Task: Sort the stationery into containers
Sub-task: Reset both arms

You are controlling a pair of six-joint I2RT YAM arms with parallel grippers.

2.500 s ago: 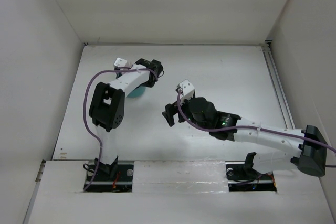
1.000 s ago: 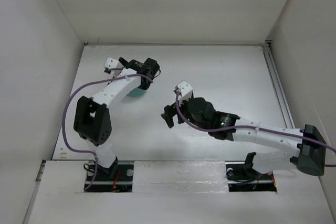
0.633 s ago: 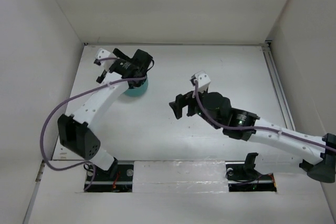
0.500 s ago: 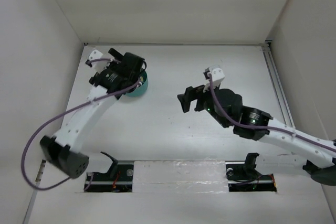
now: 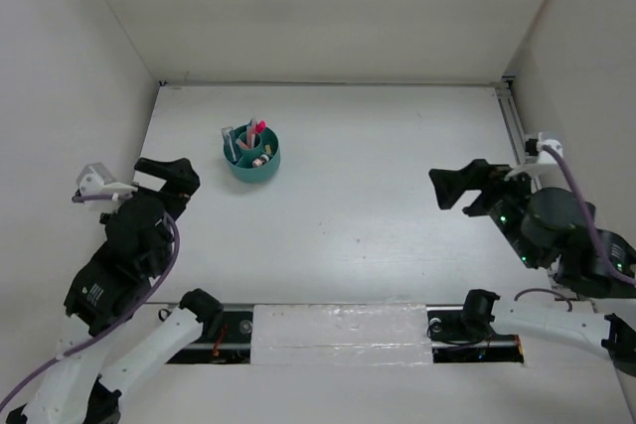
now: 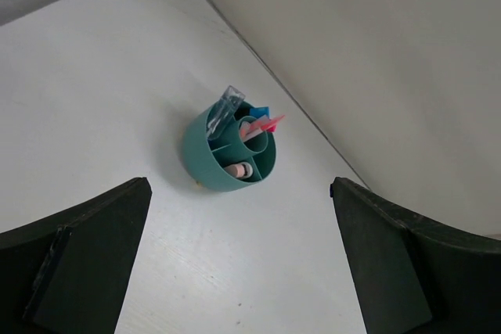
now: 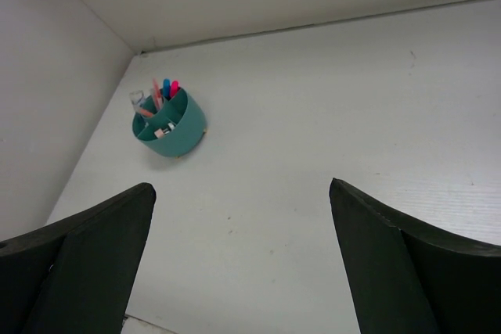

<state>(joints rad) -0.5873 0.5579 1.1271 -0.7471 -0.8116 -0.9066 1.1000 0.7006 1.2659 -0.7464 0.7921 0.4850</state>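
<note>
Pens [image 5: 256,130] in teal cup [image 5: 253,171] near left wall [image 5: 89,76], both pairs of jaws apart, well away

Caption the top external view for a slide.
Round teal plastic organiser cup, pens inside, stands far left on white table; left gripper and right gripper hang open, empty.
</note>
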